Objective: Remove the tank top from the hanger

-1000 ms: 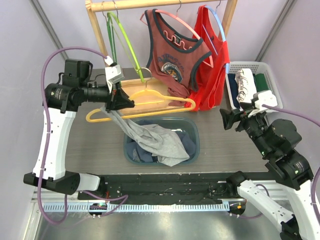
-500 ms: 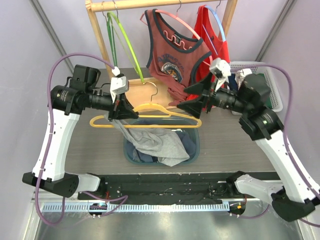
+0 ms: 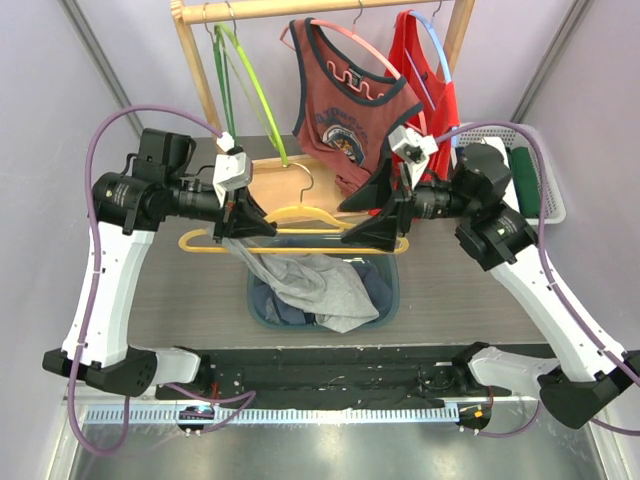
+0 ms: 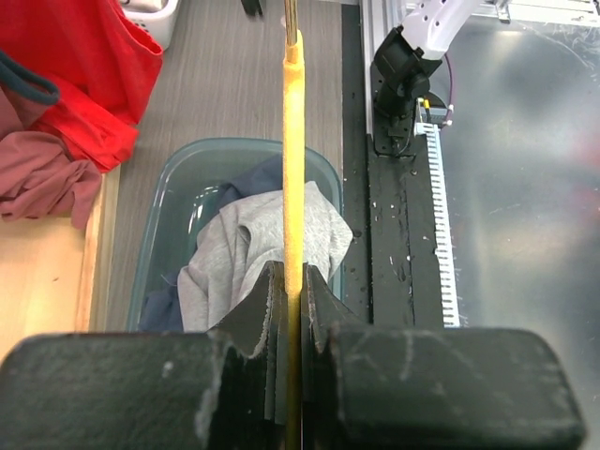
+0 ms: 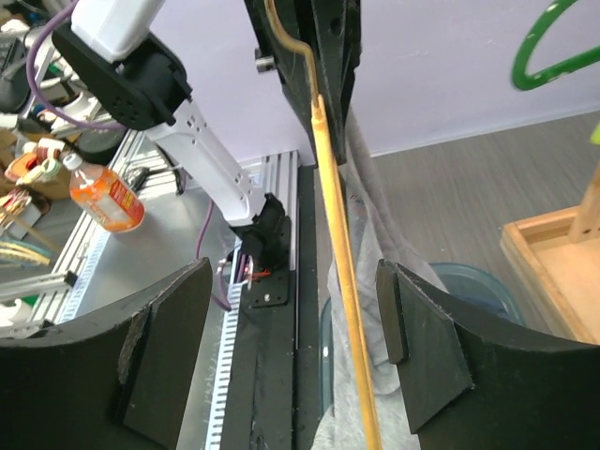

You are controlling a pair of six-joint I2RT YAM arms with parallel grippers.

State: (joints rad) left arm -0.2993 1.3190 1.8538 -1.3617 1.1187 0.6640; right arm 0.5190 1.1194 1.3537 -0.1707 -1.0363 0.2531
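Note:
A yellow hanger hangs in the air over the teal bin. My left gripper is shut on its left part; in the left wrist view the yellow bar runs straight through the closed jaws. A grey tank top droops from the hanger near that grip into the bin. My right gripper is open at the hanger's right part. In the right wrist view the yellow bar passes between the spread fingers, nearer the right one, touching neither. The grey cloth hangs behind the bar.
Behind stands a wooden rack with a green hanger, a maroon tank top and a red one. A white basket of folded clothes sits at the right. The bin also holds dark blue cloth.
My right arm has swung in from beside the white basket to the hanger, its open jaws now straddling the bar. The left gripper has kept its hold, and the hanger has stayed at about the same height.

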